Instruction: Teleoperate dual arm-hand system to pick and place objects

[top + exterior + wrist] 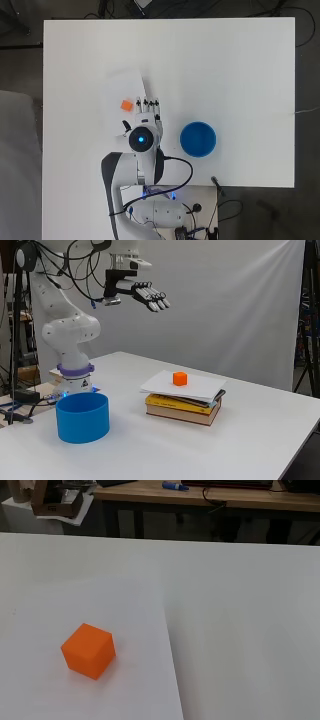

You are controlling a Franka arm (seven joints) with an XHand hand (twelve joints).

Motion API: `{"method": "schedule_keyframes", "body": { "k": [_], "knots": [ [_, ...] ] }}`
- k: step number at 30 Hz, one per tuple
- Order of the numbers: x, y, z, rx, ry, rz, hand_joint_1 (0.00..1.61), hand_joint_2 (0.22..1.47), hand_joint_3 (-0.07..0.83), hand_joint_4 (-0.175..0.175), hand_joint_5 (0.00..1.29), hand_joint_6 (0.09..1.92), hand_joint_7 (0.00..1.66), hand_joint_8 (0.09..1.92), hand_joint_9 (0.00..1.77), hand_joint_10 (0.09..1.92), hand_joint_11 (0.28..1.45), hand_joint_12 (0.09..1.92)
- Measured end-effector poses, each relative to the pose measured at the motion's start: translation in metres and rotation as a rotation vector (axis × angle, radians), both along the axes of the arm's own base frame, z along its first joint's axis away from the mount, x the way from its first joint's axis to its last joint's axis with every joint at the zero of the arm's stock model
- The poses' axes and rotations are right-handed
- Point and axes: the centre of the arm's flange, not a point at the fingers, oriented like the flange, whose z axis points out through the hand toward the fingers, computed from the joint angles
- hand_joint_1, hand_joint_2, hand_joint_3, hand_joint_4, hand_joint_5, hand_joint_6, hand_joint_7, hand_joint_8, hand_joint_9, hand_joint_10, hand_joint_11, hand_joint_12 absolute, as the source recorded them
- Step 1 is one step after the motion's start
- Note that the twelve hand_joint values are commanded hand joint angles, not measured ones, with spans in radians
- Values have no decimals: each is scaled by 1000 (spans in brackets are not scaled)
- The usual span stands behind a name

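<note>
**Orange cube waiting on a paper-topped book stack, hand hanging high above it**

The hand (150, 294) is hanging well above the table (260, 440) in the side view, its fingers (150, 104) stretched out straight and released, gripping nothing. From overhead, the fingertips are lying just beside the orange cube (126, 105), though the side view is showing a wide vertical gap between them.

The cube (180, 378) is sitting upright on a white sheet of paper (200, 387), which is resting on a short stack of books (182, 407). In the wrist view the cube (88, 650) is lying near one edge of the sheet (125, 695), with bare table beyond. The blue bowl (82, 416) is standing well apart from the stack, nearer the arm's base, and looks the likely place for the cube, though the task sentence is not naming a target.

Judging by its looks, the cube is probably light and stiff, with flat faces and crisp edges, so it should not be crushing or deforming under the fingers. Its faces appear smooth and may be somewhat slippery. The best hold is likely a pinch across two opposite side faces, thumb on one and fingers on the other, taken low enough that the cube is not tipping out.

The paper is the awkward part: it is thin and loose, and fingers brushing it could be dragging the sheet, and the cube with it, off the books.
</note>
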Motion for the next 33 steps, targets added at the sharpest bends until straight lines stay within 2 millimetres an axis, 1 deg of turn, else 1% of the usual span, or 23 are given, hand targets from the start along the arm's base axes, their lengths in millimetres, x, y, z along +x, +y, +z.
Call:
{"method": "schedule_keyframes", "body": {
  "k": [2, 5, 9, 12, 15, 19, 22, 25, 27, 30, 33],
  "knots": [
    [9, 2, -12, -22, 17, -39, 177, 1027, -2, 48, 350, 87, 396, 87, 493, 87, 484, 87],
    [20, 4, -22, -47, 25, -75, 178, 1021, -4, 50, 339, 87, 391, 87, 488, 87, 484, 87],
    [32, 11, -41, -10, 18, -37, 153, 997, -11, 44, 279, 87, 366, 87, 474, 87, 484, 87],
    [46, 23, -59, 31, 18, 9, 140, 984, -12, 41, 250, 87, 353, 87, 463, 87, 483, 87],
    [57, 35, -80, 41, 61, 39, 143, 983, -9, 40, 234, 87, 344, 87, 459, 87, 484, 87],
    [70, 49, -108, 60, 58, 72, 167, 947, -18, 40, 205, 87, 274, 87, 409, 87, 480, 87],
    [74, 55, -131, 76, 13, 115, 247, 950, -10, 33, 211, 87, 273, 87, 423, 87, 489, 87],
    [75, 60, -158, 77, -25, 179, 263, 971, 2, 24, 224, 87, 283, 87, 431, 87, 496, 87],
    [74, 60, -177, 81, -33, 199, 255, 980, 5, 16, 238, 87, 297, 87, 441, 87, 507, 87],
    [75, 60, -200, 86, -1, 215, 244, 987, 6, 10, 255, 87, 318, 87, 452, 87, 513, 87],
    [71, 60, -218, 93, 52, 212, 258, 992, 6, 7, 268, 87, 328, 87, 457, 87, 509, 87]
  ]
}}
